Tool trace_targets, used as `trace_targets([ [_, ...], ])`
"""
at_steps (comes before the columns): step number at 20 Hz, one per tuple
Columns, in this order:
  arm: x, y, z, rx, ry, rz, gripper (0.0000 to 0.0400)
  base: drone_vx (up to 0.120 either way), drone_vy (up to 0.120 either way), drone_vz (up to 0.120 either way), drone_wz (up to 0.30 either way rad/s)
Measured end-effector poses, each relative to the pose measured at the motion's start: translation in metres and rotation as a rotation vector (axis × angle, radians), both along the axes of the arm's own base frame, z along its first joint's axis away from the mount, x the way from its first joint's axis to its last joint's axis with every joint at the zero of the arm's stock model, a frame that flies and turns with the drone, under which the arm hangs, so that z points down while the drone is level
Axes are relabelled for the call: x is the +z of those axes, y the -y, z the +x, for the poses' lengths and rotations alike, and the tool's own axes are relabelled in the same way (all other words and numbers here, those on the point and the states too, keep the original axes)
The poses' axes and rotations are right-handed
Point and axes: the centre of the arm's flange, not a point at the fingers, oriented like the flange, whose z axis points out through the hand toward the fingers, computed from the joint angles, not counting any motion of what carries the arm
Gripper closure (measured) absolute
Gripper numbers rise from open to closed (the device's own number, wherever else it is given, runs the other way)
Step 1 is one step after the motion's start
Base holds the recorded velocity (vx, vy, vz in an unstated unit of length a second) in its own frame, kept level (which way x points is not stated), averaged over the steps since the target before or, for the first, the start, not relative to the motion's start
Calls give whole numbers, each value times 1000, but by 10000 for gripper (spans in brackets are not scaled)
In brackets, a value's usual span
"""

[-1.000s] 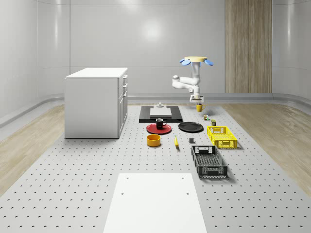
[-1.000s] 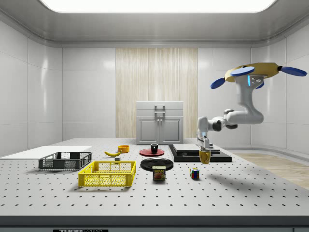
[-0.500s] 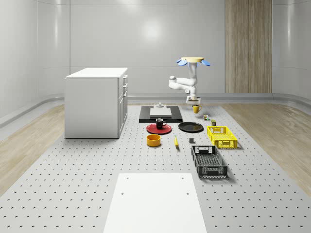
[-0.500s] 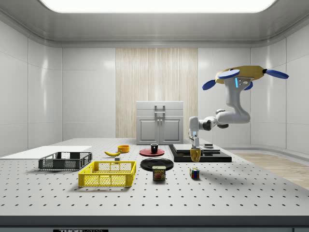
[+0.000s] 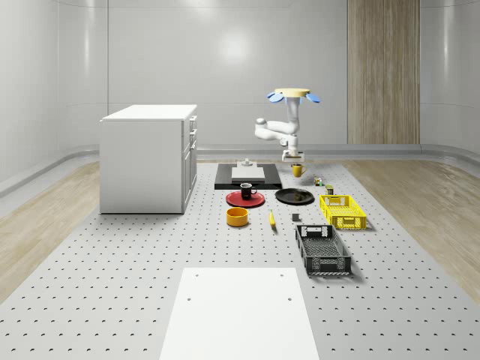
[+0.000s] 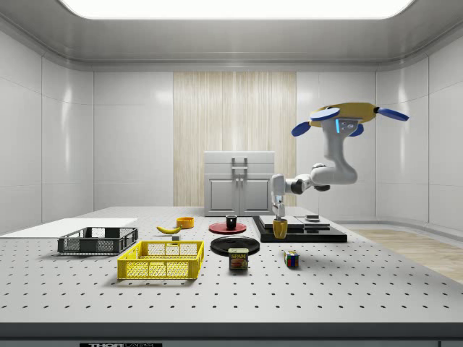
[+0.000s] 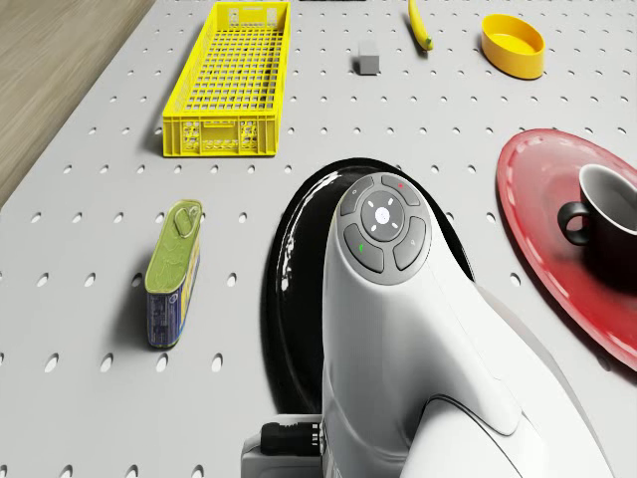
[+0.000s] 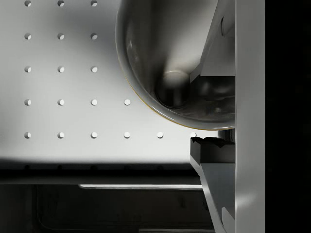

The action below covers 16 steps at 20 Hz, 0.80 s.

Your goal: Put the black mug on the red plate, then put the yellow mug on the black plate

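1. The drone (image 5: 293, 94) hovers at upper centre-right of the whole-scene view, above the far end of the table (image 5: 112, 285), its arm (image 6: 318, 177) reaching down.
2. The gripper (image 6: 279, 217) holds the yellow mug (image 6: 280, 228) by its rim, fingers clamped on it; the mug hangs clear of the table, just beyond the black plate (image 5: 294, 196).
3. In the side view, the yellow mug sits right of centre, near the black plate (image 6: 234, 245).
4. The black mug (image 5: 247, 190) stands on the red plate (image 5: 237, 200), centre of the whole-scene view.
5. A yellow basket (image 5: 343, 211) lies right of the plates.
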Motion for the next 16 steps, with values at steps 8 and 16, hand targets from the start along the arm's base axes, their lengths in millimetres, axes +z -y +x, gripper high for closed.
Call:
trace_targets([
  [8, 0, 0, 0, 0, 0, 0, 290, 120, -90, 0, 0],
  [16, 0, 0, 0, 0, 0, 0, 290, 120, 0, -5, 0],
])
